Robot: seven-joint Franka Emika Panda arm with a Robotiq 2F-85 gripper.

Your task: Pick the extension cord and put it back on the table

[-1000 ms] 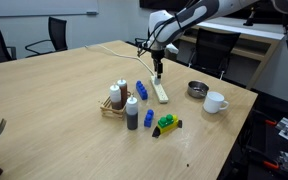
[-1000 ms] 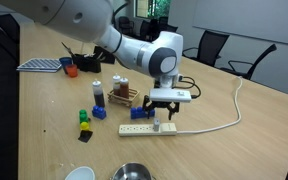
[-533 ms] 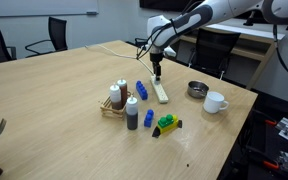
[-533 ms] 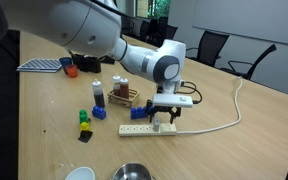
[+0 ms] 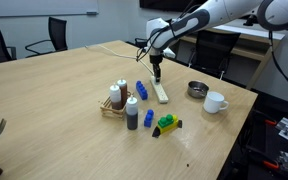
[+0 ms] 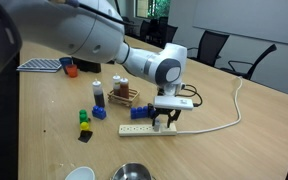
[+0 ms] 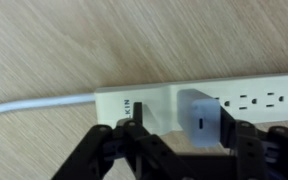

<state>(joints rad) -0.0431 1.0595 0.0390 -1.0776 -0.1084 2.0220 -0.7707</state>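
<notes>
Up close, the wrist view shows the pincer (image 7: 189, 122) with its fingers spread and clamping nothing, low over the extension cord (image 7: 249, 98); the sockets read clearly only there. In both exterior views the strip lies flat on the wooden surface (image 5: 54, 90), near a rack of bottles (image 5: 119, 100). An exterior view adds a white mug (image 5: 215, 101), with office chairs (image 5: 52, 35) behind.
</notes>
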